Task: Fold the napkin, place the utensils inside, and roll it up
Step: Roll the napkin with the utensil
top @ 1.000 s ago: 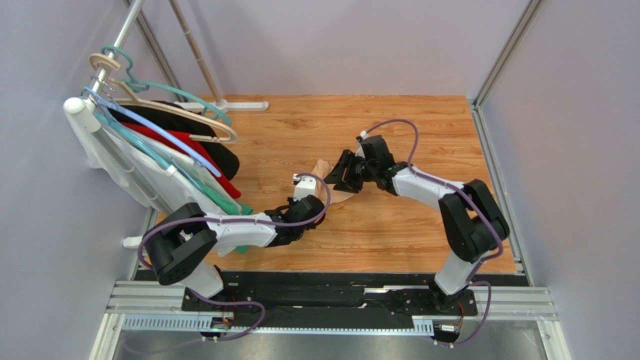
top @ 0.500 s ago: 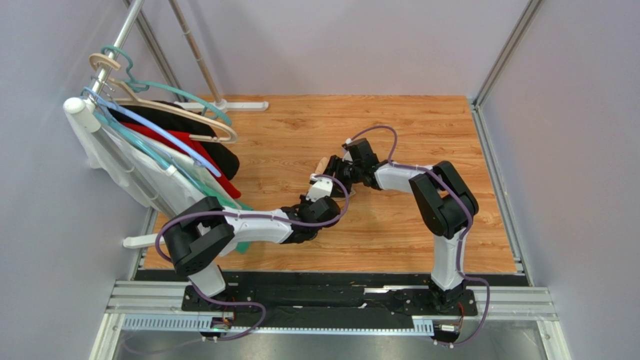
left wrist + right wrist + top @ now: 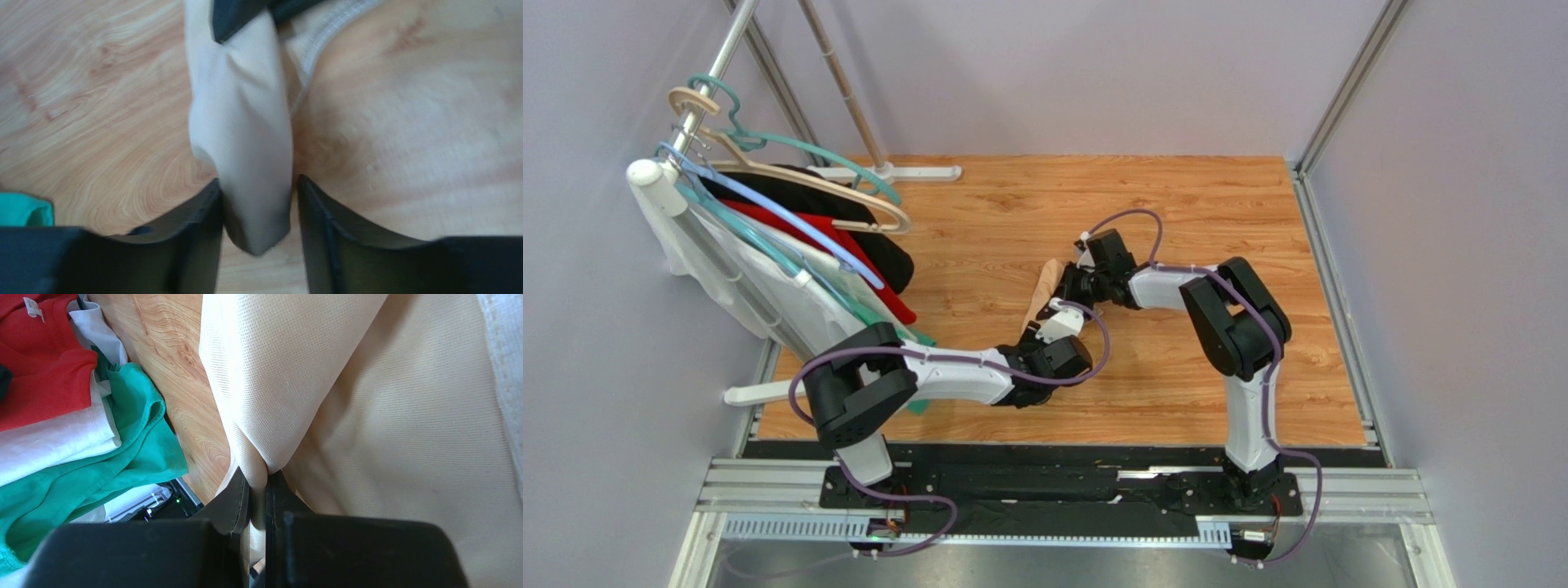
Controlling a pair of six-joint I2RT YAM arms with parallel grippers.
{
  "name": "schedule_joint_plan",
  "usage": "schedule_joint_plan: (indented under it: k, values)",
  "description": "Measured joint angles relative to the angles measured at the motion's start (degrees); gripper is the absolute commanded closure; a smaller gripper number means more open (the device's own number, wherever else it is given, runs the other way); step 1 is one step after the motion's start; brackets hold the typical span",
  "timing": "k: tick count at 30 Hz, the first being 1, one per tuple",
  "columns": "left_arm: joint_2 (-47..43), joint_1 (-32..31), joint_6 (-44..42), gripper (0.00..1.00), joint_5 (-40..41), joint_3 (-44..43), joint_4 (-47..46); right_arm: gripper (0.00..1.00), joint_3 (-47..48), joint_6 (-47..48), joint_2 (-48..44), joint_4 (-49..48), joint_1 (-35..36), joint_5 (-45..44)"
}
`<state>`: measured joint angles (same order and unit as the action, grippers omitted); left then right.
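One pinch alone held the napkin (image 3: 368, 416), so a hard pull seemed likely to slip it free or undo the fold, the cloth being thin and soft. The right gripper (image 3: 258, 478) was clamped tight on a narrow fold. The left gripper (image 3: 258, 196) stood apart around the napkin's narrow end, one finger (image 3: 196, 233) touching it without squeezing. The napkin lay bunched on the table (image 3: 92, 92) between the arms. No utensils showed.

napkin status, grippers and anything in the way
Right gripper shut on a napkin fold. Left gripper open, jaws straddling the same fold. Utensils not in sight. Green garment alongside, clear of it.
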<state>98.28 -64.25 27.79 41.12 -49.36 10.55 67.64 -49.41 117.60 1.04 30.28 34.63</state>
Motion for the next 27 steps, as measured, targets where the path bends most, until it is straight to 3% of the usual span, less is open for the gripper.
schedule_joint_plan:
  k: [1, 3, 4, 13, 15, 21, 27]
  values:
    - [-1.1, -0.2, 0.1, 0.26, -1.4, 0.5, 0.5, 1.0, -0.2, 0.1, 0.0, -0.4, 0.0, 0.0]
    - [-4.4, -0.5, -0.1, 0.16, -4.6, 2.5, 1.5, 1.0, -0.8, 0.2, 0.0, -1.2, -0.1, 0.4]
    - [-6.3, -0.7, -0.2, 0.01, -6.1, 3.8, 1.8, 1.0, -1.1, 0.3, 0.0, -1.7, -0.2, 0.5]
    - [-26.4, -0.7, -2.4, 0.01, -19.9, 11.1, 3.0, 1.0, -3.1, 1.8, -0.1, -5.2, -0.7, 1.6]
    - [-30.9, 0.9, -3.0, 0.02, -26.0, 13.0, 1.6, 1.0, -3.9, 2.7, -0.3, -6.1, -0.9, 2.0]
    - [-37.6, 15.0, -1.7, 0.06, -45.0, 19.0, -6.3, 1.0, -6.5, 6.8, -2.8, -5.6, -1.0, 1.0]
    - [-32.2, 25.3, 3.6, 0.15, -57.2, 21.6, -17.1, 1.0, -7.8, 9.7, -4.2, -5.1, -1.0, 0.2]
